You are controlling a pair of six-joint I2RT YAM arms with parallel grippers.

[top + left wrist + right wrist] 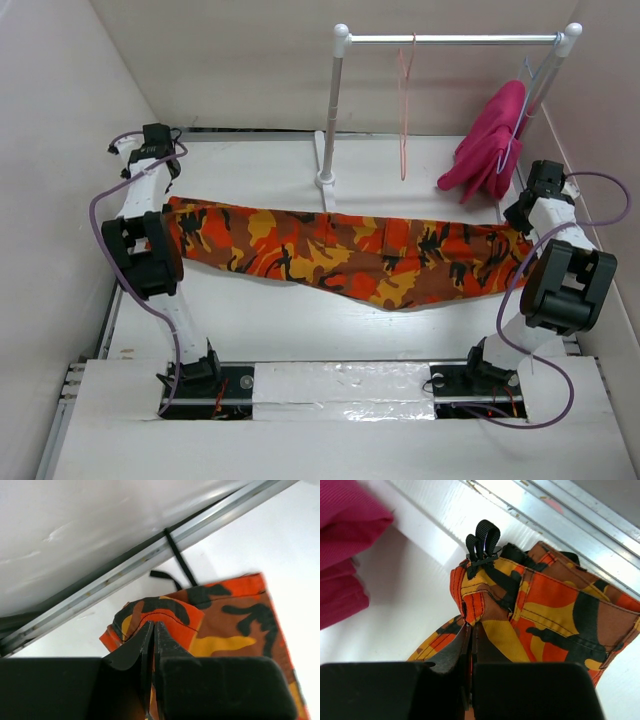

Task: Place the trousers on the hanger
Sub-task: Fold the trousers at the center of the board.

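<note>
The camouflage trousers hang stretched in a sagging band between my two arms above the white table. My left gripper is shut on their left end; the left wrist view shows its fingertips pinching a folded hem of the trousers. At the right end, my right gripper is shut on the waistband, and its tips clamp a seam of the trousers beside a black strap. The salmon-pink hanger hangs bare from the rail, behind the trousers' middle.
A white tube rail frame stands at the back, its left post foot just behind the trousers. A magenta garment on a pale wire hanger hangs at the rail's right end, close to my right gripper. Walls enclose both sides.
</note>
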